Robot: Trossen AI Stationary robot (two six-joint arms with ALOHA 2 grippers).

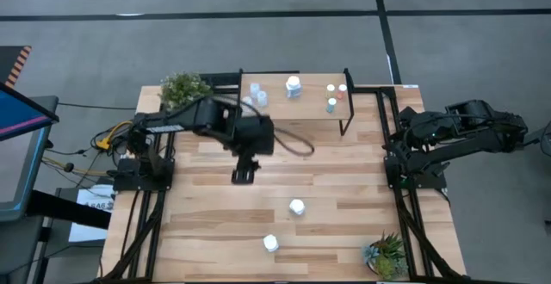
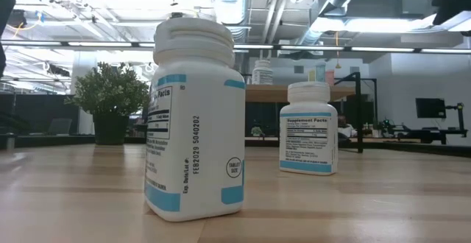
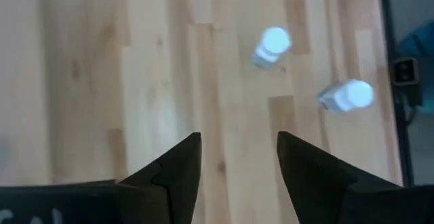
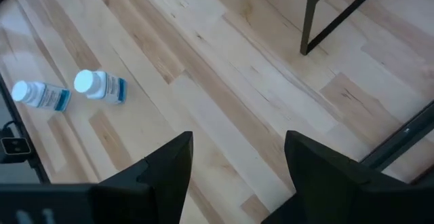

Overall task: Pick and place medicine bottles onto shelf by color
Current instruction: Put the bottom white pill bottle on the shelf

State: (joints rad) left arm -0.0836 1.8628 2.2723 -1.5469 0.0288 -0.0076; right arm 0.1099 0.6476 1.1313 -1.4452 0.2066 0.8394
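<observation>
Two white medicine bottles with pale-blue label bands stand upright on their bases on the tabletop, one (image 1: 297,206) near the middle, the other (image 1: 270,243) closer to the near edge. The shelf (image 1: 314,103) stands at the far edge on thin black legs and carries white bottles (image 1: 294,86) and small coloured ones (image 1: 331,105). My left gripper (image 1: 244,175) hangs open above the table's middle, in front of the shelf, with nothing between its fingers (image 3: 183,163); both table bottles (image 3: 274,44) lie ahead of it. My right gripper (image 4: 237,142) is open and empty at the table's right edge.
A green potted plant (image 1: 183,88) stands at the far left beside the shelf. Another plant (image 1: 385,254) sits at the near right corner. Bare wood lies between the shelf and the two table bottles. The right arm (image 1: 456,129) is folded back beyond the right edge.
</observation>
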